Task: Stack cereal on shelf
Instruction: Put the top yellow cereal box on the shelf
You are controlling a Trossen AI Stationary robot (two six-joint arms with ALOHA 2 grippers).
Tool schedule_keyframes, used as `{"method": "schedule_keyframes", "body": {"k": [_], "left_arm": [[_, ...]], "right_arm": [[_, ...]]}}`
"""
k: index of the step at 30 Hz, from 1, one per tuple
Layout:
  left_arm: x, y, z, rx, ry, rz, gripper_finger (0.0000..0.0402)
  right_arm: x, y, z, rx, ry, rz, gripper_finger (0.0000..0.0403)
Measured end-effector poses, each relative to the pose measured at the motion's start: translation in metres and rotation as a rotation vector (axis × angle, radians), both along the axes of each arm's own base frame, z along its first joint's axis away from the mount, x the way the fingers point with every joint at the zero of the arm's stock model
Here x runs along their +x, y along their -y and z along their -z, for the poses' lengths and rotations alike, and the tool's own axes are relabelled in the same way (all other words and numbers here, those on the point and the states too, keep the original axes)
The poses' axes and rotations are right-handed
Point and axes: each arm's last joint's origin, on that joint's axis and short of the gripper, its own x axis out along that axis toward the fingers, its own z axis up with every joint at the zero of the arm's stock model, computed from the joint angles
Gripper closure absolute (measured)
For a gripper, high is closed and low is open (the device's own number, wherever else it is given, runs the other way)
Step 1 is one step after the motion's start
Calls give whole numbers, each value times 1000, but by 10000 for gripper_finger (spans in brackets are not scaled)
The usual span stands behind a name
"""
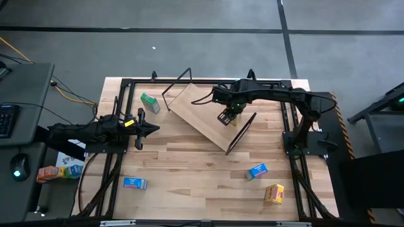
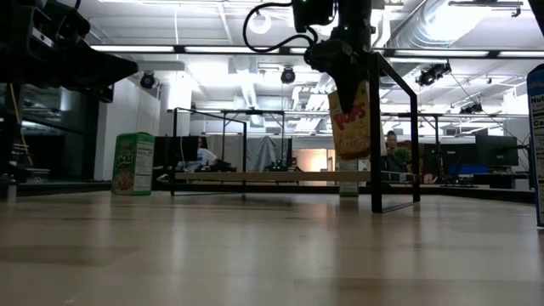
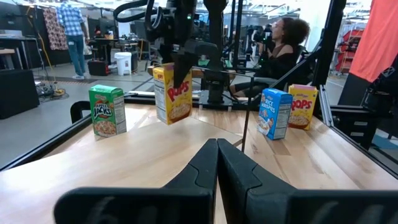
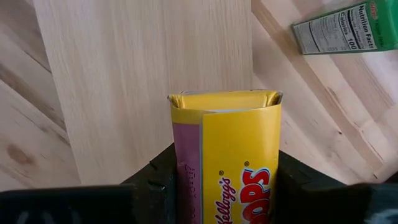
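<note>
With a yellow cereal box [image 4: 227, 155] clamped in the right pincer [image 1: 228, 117] above the shelf [image 1: 202, 116] at the overhead frame's centre, resting on the level board could follow release, while the left pincer [image 1: 148, 129] is kept closed, empty.

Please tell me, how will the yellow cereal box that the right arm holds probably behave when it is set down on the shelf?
The yellow cereal box is thin cardboard, bowed at its top between the right gripper jaws, so probably light and crushable. Tall and narrow, it may tip on the shelf.

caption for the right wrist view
Right end effector holds a yellow cereal box above the shelf.
</note>
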Motion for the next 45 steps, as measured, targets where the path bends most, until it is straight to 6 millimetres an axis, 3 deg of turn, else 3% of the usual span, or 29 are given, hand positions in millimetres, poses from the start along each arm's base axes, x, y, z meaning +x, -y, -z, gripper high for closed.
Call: {"method": "schedule_keyframes", "body": {"k": [22,36,45], "left_arm": [[0,0,0,0,0,0,401],[0,0,0,0,0,0,401],[0,0,0,0,0,0,401]], "right_arm": [[1,0,2,10,-5,15,264],[-3,-1,20,44,-70,16,216],[-2,-1,14,49,-48,0,212]]}}
